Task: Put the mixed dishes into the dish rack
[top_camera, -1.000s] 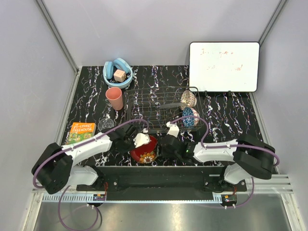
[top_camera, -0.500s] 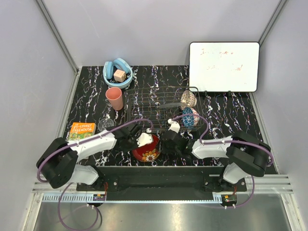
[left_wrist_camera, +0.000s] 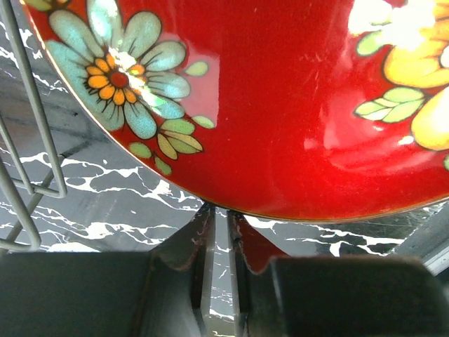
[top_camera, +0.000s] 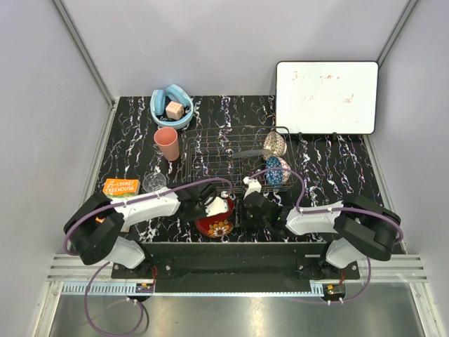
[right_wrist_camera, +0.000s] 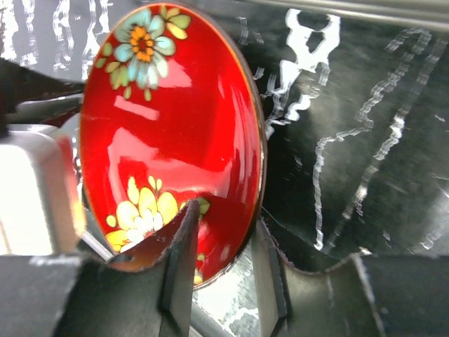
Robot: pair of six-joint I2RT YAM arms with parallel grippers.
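Red floral bowl [right_wrist_camera: 168, 126] sits tilted just at the near wall of the dish rack [top_camera: 210, 156], left gripper [left_wrist_camera: 219, 217] pinched tight on its rim. Right gripper [right_wrist_camera: 223, 242] straddles the rim's other side, fingers partly apart; can't tell if they bite. Confirm the right grip before the left lets go, then lift over the wall.

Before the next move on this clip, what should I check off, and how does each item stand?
1. Left fingers pinch the red floral bowl at its rim: ok.
2. Right fingers straddle that rim: ok.
3. Right fingers clamped tight on it: cannot tell.
4. Dish rack shows bare wire at its left end: ok.
5. Blue patterned bowl and pale speckled bowl stand at the rack's right end, apart from the red bowl: ok.
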